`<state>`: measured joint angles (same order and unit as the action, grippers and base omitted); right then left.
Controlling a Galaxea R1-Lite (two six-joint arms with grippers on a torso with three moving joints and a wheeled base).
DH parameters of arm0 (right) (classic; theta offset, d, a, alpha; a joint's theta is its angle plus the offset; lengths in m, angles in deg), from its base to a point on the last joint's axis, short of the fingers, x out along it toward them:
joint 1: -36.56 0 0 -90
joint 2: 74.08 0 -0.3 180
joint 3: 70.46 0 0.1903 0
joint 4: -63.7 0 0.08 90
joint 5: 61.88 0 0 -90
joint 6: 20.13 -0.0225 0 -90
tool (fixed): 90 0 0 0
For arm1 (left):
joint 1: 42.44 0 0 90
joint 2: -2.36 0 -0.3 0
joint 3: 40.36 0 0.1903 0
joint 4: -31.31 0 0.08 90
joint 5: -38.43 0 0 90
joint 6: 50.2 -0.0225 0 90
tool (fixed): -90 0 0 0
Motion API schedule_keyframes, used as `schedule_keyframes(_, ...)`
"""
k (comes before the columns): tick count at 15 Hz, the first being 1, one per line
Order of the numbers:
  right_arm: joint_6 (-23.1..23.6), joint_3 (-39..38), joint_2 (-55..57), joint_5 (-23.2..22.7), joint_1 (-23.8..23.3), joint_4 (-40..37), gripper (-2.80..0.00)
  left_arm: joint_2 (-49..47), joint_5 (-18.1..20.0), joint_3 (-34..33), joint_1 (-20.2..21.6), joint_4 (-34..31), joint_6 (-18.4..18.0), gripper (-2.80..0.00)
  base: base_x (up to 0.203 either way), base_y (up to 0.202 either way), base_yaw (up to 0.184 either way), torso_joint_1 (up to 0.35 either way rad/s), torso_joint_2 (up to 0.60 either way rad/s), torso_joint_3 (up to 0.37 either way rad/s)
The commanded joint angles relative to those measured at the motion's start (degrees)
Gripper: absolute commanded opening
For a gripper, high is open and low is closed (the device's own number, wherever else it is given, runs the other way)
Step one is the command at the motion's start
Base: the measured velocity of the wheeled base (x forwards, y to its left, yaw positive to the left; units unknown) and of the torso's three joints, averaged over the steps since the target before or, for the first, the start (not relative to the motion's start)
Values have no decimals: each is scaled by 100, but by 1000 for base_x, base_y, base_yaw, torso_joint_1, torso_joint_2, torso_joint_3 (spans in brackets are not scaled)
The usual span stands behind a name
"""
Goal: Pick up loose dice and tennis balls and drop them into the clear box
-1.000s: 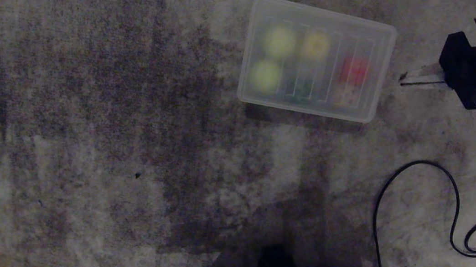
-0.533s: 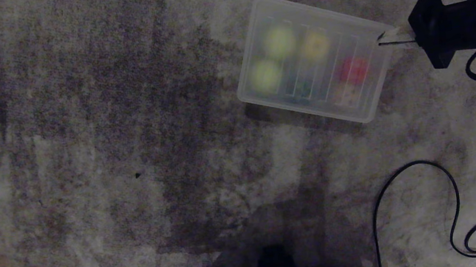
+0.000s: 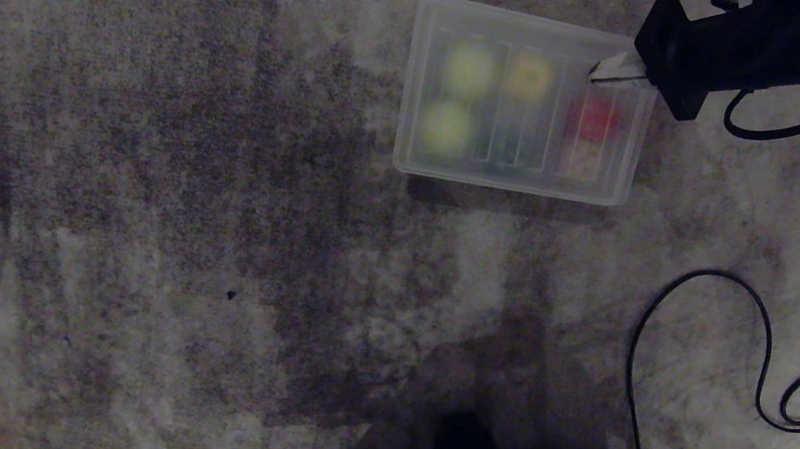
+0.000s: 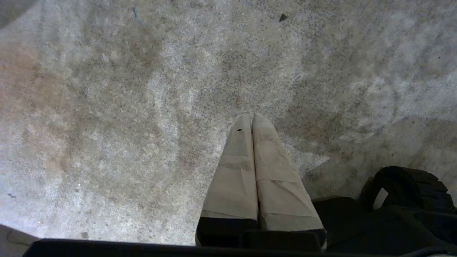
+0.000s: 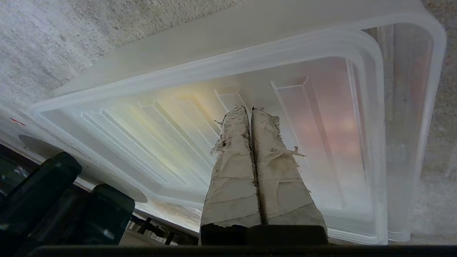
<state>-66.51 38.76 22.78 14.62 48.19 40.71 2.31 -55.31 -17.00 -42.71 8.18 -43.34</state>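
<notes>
A: Where is the shallow translucent plastic clear box (image 3: 431, 170)?

B: It sits on the mottled grey carpet floor (image 3: 179, 246), in the upper right part of the head view, turned at a slant. A flat ribbed translucent lid (image 3: 600, 43) lies on top of it, so everything inside shows only as blurred colour.

A: What can you make out inside?

B: Two fuzzy yellow-green tennis balls (image 3: 468, 70) lie near the box's left end, one behind the other. Just to their right is a yellow die (image 3: 529, 76). A dark green die (image 3: 511, 148) lies near the front wall, a red die (image 3: 593, 118) toward the right end, and a tan die (image 3: 581, 158) just in front of the red one. The dots are too blurred to read.

A: And the right gripper (image 3: 600, 72)?

B: It reaches in from the right, slanting steeply down, and its taped, frayed fingers (image 5: 275, 167) are pressed together with nothing between them. Their tips are over the lid's right end, near the red die. Whether they touch the lid I cannot tell.

A: The left gripper (image 4: 251, 117)?

B: It shows only in the left wrist view, above bare carpet, its pale taped fingers together and holding nothing.

A: Anything else on the floor?

B: A black cable (image 3: 758, 332) loops across the lower right corner, well apart from the box.
</notes>
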Motion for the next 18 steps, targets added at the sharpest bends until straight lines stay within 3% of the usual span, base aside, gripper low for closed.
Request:
schedule_keyframes(1,0,-18,124,14,-39,88,-280,-4,-4,-9,-8,2,8,-280,0,0,0,0,0,0)
schedule_keyframes(15,880,-377,-303,38,-392,103,-280,-4,-4,-9,0,2,8,-280,0,0,0,0,0,0)
schedule_keyframes(18,888,-377,-378,-11,-390,103,-280,-4,-4,-9,0,2,8,-280,0,0,0,0,0,0)
